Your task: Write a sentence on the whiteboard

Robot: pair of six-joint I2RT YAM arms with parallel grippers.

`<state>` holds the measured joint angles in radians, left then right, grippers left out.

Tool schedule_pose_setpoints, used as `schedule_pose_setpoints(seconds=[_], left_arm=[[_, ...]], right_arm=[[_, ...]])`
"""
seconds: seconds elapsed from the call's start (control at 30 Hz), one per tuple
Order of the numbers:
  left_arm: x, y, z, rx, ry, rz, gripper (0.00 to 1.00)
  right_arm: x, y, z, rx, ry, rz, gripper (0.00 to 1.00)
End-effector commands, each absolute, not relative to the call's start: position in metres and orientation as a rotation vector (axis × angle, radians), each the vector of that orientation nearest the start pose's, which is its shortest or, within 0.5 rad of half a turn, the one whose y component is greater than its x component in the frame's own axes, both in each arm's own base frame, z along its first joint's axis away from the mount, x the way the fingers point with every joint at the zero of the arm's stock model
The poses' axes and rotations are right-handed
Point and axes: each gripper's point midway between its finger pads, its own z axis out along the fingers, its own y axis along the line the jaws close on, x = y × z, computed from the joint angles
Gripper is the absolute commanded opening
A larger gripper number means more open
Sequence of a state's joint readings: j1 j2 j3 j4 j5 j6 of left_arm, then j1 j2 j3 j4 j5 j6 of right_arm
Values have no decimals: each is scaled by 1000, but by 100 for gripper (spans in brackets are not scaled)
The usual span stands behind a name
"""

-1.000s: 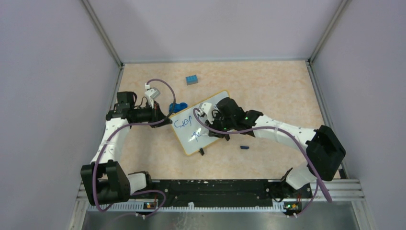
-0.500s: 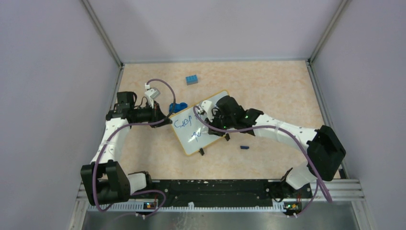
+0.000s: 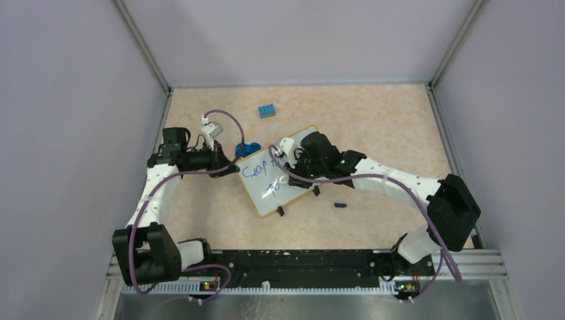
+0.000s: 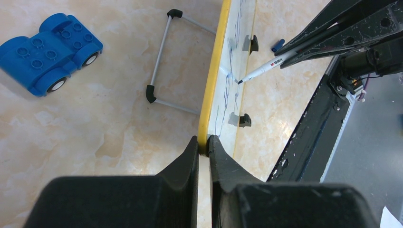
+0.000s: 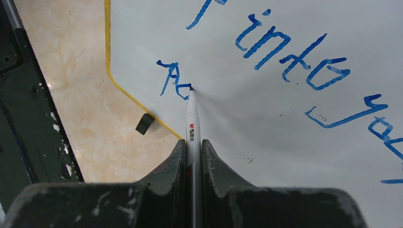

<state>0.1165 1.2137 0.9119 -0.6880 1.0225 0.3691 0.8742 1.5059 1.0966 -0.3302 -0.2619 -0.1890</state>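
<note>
left gripper (image 4: 203, 142) pinched on board (image 5: 266, 123) rim | right gripper (image 5: 192, 145) clamped on marker (image 5: 192, 111), tip touching sentence (image 5: 285, 57) | risk: tip pressure pivots board in that pinch, smearing strokes

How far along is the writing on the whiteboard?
Done: one blue line of the sentence crosses the whiteboard. In hand: the right fingers press the marker on a second line's first letters; the left fingers pinch the rim. Left: probably more of that line.
</note>
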Motion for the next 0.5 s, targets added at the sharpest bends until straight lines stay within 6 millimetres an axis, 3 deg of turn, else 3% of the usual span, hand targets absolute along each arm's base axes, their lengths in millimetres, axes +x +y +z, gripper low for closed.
schedule_pose_setpoints(seconds=[0.0, 0.23, 0.47], left_arm=[[257, -110, 162, 660, 2121, -985, 0], [257, -110, 161, 660, 2123, -984, 0], [257, -110, 162, 657, 2124, -987, 0]], right_arm=[[243, 355, 168, -1284, 1867, 670, 0], [222, 348, 174, -1344, 1819, 772, 0], [224, 336, 170, -1332, 1830, 736, 0]])
